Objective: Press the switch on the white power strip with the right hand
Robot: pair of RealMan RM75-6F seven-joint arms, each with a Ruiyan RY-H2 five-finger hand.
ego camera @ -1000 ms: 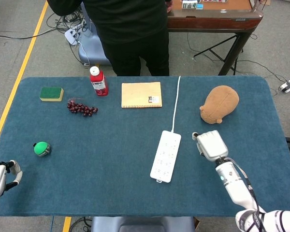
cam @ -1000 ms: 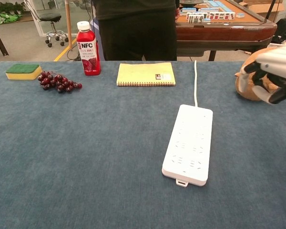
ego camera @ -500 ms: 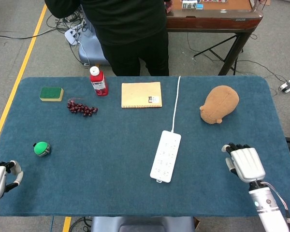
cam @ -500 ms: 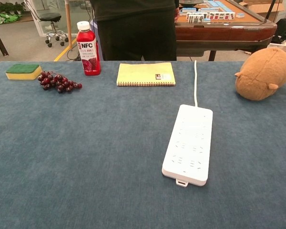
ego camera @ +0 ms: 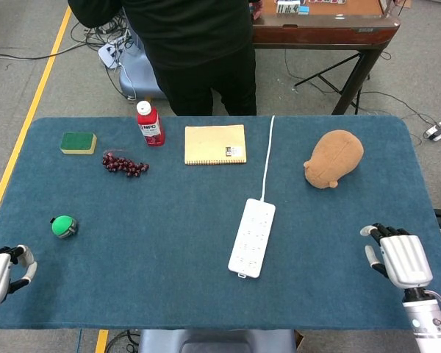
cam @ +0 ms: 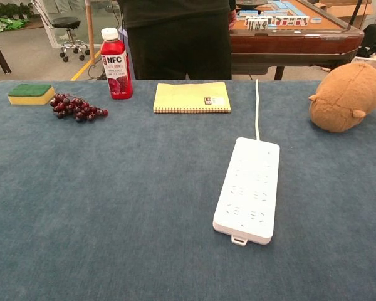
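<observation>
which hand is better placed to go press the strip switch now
Right. The right hand is at the table's near right edge, on the same side as the power strip, with bare cloth between them. The left hand sits at the near left edge, much farther away.

Robot lab: floor cables [ego camera: 95, 33], taped line [ego camera: 29, 110]

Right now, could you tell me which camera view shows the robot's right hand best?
The head view shows it best: the right hand is in full sight near the table's right front edge, fingers apart, holding nothing, well clear of the white power strip. The chest view shows none of the hand, only the power strip and table items.
</observation>
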